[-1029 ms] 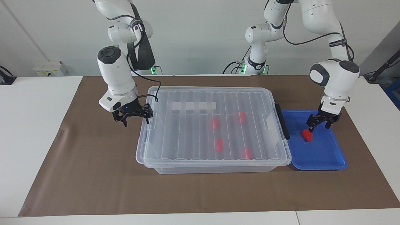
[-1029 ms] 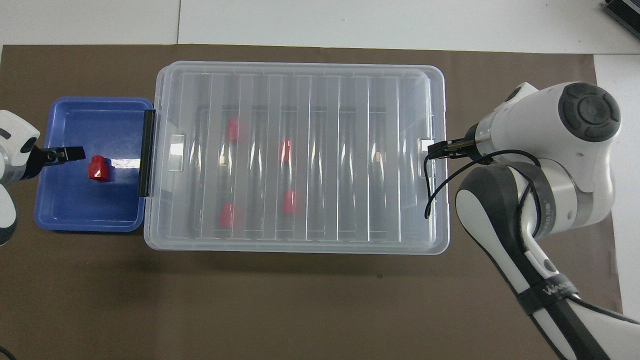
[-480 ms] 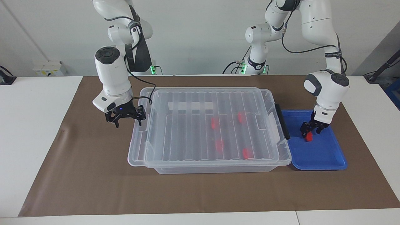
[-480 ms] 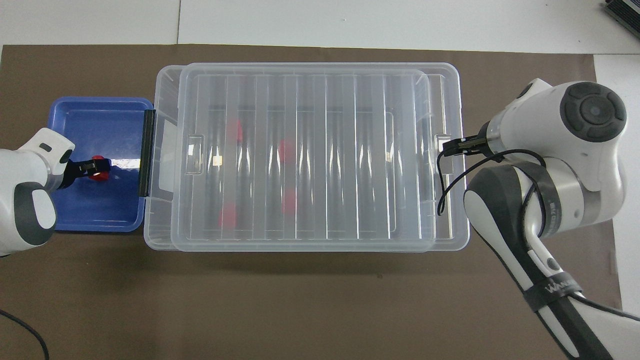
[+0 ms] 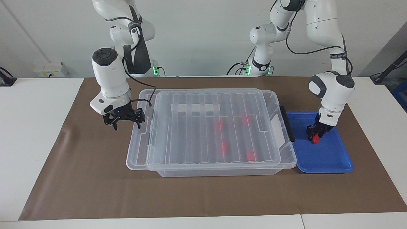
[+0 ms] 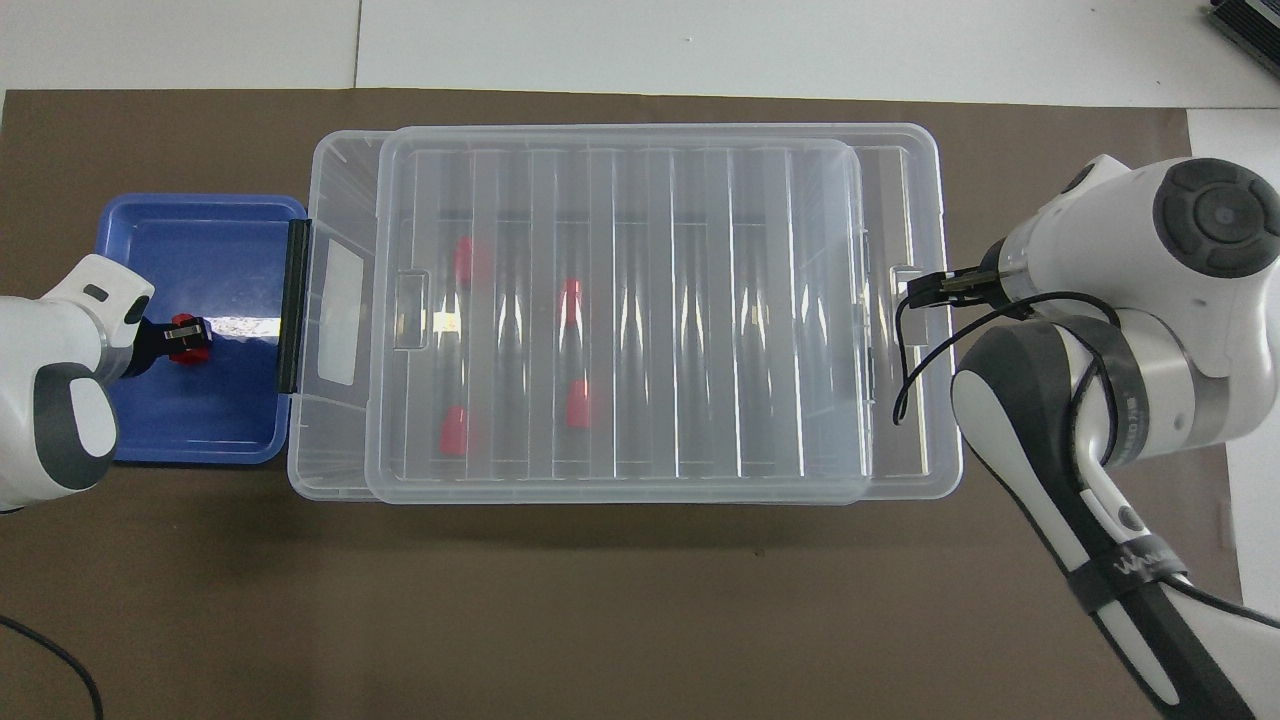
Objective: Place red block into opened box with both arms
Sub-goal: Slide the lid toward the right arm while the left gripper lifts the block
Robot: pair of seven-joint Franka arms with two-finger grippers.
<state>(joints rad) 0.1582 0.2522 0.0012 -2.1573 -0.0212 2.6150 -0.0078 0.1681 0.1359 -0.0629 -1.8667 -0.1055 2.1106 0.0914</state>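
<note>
Found the box (image 5: 222, 171) mid-table, long axis running from one arm's end to the other. Saw its lid (image 5: 190, 133) sitting offset toward the right arm's end, overhanging the rim there. Left a strip of open box at the left arm's end, just inside the black latch bar (image 5: 287, 122). Looked narrow, judged tight for a drop. Counted four red blocks (image 5: 224, 147) already inside, under the lid.

Found the blue tray (image 5: 330, 159) touching the box at the latch end.

Saw the right gripper (image 5: 126, 126) at the lid's overhanging end, jaws spread wide, one finger at the lid's lip. Looked hooked rather than clamped; couldn't confirm contact.

Saw the left gripper (image 5: 315, 136) down in the tray, pointing steeply down from a bent wrist, fingers closed onto the red block (image 5: 315, 140). Block low in the tray, at or just off its floor. Couldn't read its long axis under the fingers.

Key relation: open strip lay from the held block toward the right arm's end, with the tray wall and latch bar between. Judged left arm the nearer one, so lift first, then a short carry over the bar. Would want the lid further off before release.
</note>
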